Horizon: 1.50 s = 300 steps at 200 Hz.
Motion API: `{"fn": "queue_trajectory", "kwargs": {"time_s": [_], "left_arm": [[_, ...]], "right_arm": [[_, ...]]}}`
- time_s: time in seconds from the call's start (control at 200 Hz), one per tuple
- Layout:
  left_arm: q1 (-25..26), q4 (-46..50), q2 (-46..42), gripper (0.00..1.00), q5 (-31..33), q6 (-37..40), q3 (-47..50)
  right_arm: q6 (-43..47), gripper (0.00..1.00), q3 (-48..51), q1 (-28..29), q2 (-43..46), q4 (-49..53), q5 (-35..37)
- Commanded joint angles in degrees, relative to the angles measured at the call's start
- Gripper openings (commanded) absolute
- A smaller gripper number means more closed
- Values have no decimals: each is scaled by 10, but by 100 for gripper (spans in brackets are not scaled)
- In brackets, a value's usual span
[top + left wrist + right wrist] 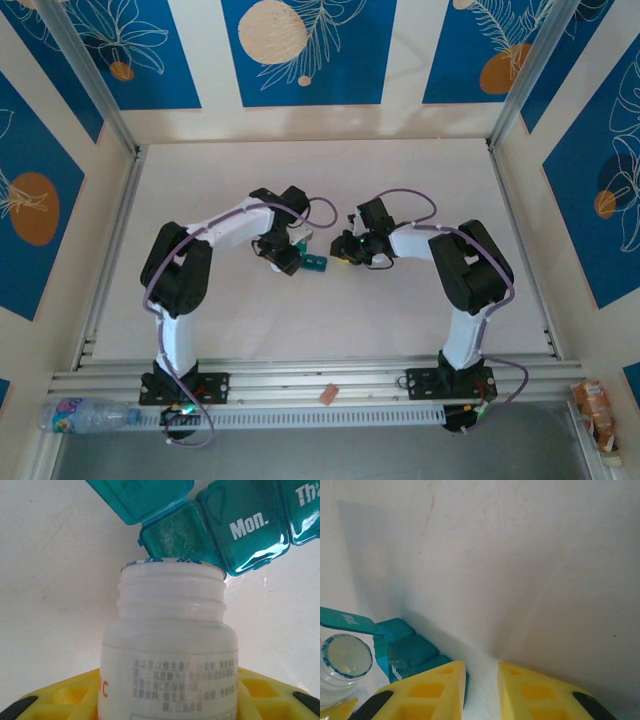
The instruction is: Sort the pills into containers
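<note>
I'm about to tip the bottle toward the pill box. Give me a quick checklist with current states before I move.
1. White bottle clamped in left gripper: ok.
2. Cap off, bottle mouth open: ok.
3. Pill box end compartment has its lid raised: ok.
4. Mouth beside that open compartment: ok.
5. Right gripper is partly open beside the box; whether it grips it: cannot tell.
6. Any pills in the bottle: cannot tell.
</note>
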<state>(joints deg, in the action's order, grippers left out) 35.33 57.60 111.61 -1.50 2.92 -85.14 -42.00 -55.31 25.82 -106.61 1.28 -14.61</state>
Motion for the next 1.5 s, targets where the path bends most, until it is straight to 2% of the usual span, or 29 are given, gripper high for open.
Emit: {"fn": "queue_trajectory", "kwargs": {"time_s": [0.0, 0.485, 0.915, 0.99, 1.115, 1.215, 1.315, 1.496], "left_arm": [[-5, 7, -21, 0, -13, 1, 6], [-6, 8, -15, 0, -12, 6, 2], [-8, 18, -7, 0, -14, 14, -10], [-7, 29, -4, 0, -13, 20, -20], [-7, 53, 4, 0, -11, 27, -40], [-8, 66, 10, 0, -10, 31, -53], [-6, 78, 19, 0, -11, 35, -63], [-6, 89, 31, 0, -11, 38, -74]], "right_arm": [[-10, 24, -20, -2, -14, -10, -23], [2, 24, -31, 28, -34, 5, -28], [9, 24, 12, 43, 24, 15, -10], [11, 32, 24, 40, 51, 18, 8], [31, 57, 33, 42, 94, 44, 46], [52, 69, 31, 47, 114, 70, 74], [68, 75, 27, 54, 119, 90, 92], [83, 76, 27, 73, 110, 99, 109]]}}
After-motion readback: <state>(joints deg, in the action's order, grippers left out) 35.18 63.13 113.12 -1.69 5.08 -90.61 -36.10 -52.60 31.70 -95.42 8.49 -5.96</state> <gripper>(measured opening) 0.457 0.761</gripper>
